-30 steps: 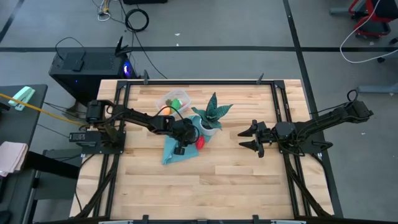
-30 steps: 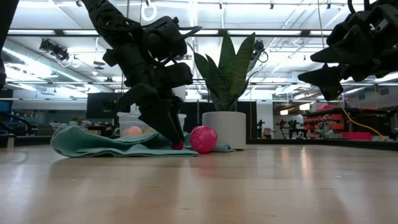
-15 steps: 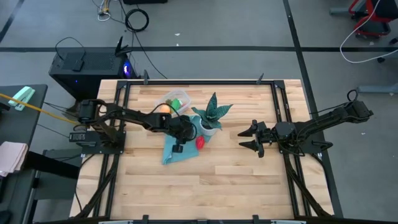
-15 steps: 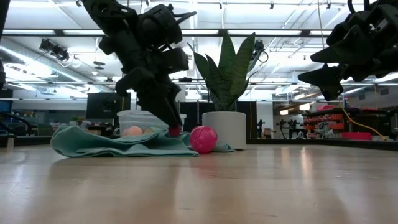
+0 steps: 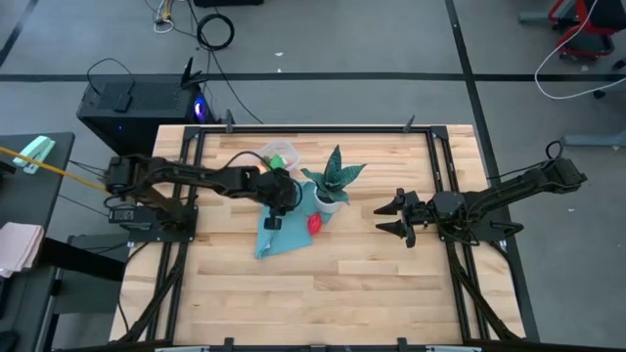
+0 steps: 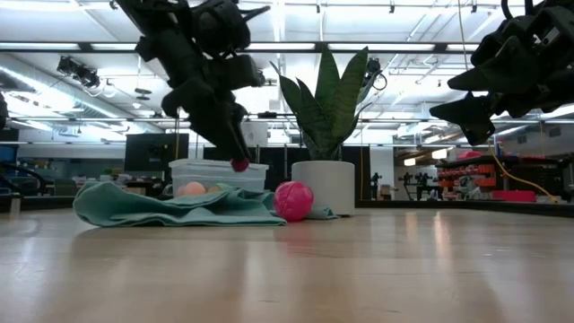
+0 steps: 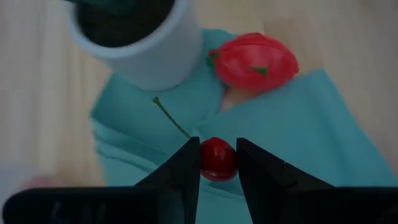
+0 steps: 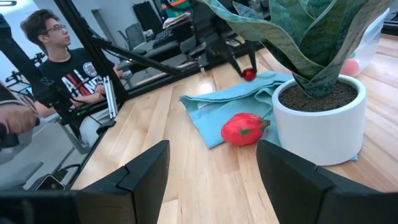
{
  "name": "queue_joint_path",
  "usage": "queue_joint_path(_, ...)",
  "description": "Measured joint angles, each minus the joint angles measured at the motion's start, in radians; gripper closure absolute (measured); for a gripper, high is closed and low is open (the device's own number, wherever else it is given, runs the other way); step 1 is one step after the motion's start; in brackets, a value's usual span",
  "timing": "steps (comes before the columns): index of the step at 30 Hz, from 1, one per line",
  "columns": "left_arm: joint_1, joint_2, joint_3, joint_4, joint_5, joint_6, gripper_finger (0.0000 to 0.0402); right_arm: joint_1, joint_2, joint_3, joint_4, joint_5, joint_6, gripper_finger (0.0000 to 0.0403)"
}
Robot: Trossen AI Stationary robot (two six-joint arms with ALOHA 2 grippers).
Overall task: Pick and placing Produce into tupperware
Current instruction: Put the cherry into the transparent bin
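1. A wooden table (image 5: 333, 284) stands on a grey floor; in the right wrist view a seated person (image 8: 65, 68) shows beyond its edge.
2. A teal cloth (image 5: 284, 235) lies on the table, with a potted plant (image 5: 331, 186) at its corner.
3. The left gripper (image 7: 217, 165) hangs above the cloth, its fingers (image 7: 183, 177) clamped on a tiny cherry (image 7: 217, 158) with a thin stem.
4. In the low view the cherry (image 6: 239, 164) is lifted off the cloth, level with the rim of the tupperware (image 6: 215, 172).
5. The tupperware (image 5: 274, 156) sits beside the plant, holding an orange fruit (image 6: 191, 189) and a green one (image 5: 278, 163).
6. A larger red fruit (image 5: 315, 224) rests at the cloth's edge, just beside the pot.
7. The right gripper (image 5: 391, 218) waits well apart over bare wood, fingers spread wide.
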Motion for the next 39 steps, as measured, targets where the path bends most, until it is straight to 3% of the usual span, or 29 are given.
queue_joint_path(14, 0.129, -0.133, 0.0, -0.051, -0.066, 0.051, 0.0294, 0.0, 0.0, 0.0, 0.0, 0.0, 0.0, 0.0157)
queue_joint_path(32, 0.405, -0.131, 0.0, 0.011, -0.072, 0.08, 0.0294, 0.0, 0.0, 0.0, -0.002, 0.0, -0.003, 0.0157)
queue_joint_path(39, 0.461, -0.131, 0.0, 0.151, 0.058, 0.019, 0.0294, 0.0, 0.0, 0.0, -0.002, 0.0, -0.003, 0.0157)
